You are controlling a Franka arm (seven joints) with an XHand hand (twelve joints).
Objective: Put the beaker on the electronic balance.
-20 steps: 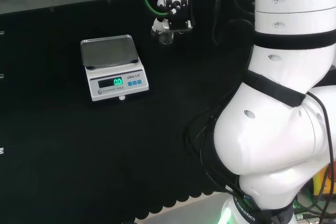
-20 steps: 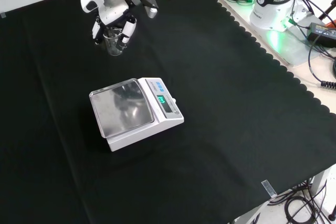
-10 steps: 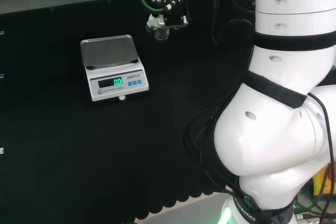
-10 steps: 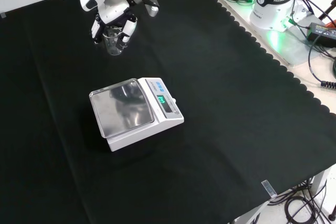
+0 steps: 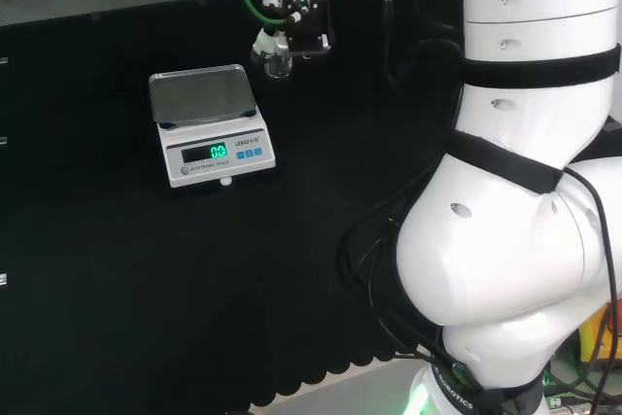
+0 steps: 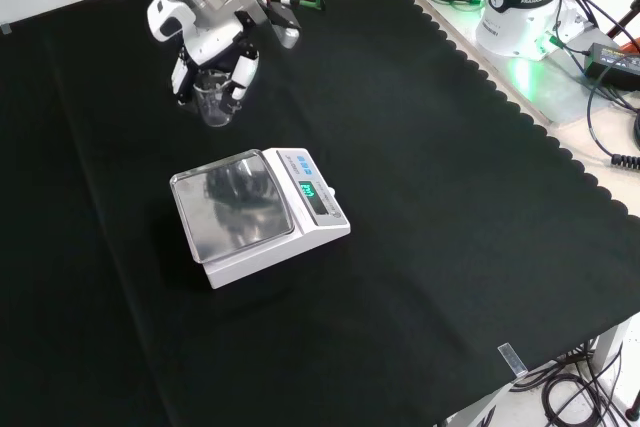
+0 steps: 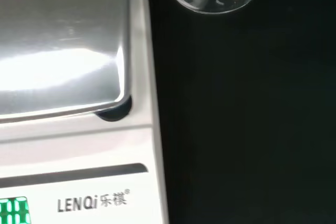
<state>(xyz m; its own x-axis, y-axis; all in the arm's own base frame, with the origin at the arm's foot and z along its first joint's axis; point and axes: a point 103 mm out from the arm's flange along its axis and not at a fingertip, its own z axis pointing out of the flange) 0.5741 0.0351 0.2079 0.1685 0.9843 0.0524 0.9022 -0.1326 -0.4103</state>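
Head view, left to right: electronic balance (image 5: 209, 123) waiting, steel pan (image 5: 201, 94) bare. Just right of it, the hand (image 5: 293, 18) up off the cloth, fingers curled round the clear beaker (image 5: 276, 60). Pickup done, apparently; carry over the pan and set-down left.

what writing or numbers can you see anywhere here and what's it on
Electronic balance, front panel: a grey brand mark, letters followed by characters; brand name not quoted.
Green display on the balance: lit digits, too small to read surely.
Panel print beside and below the display: too small to read.
Arm base: white lettering, too small to read.
Beaker in the robot hand: no marks made out.
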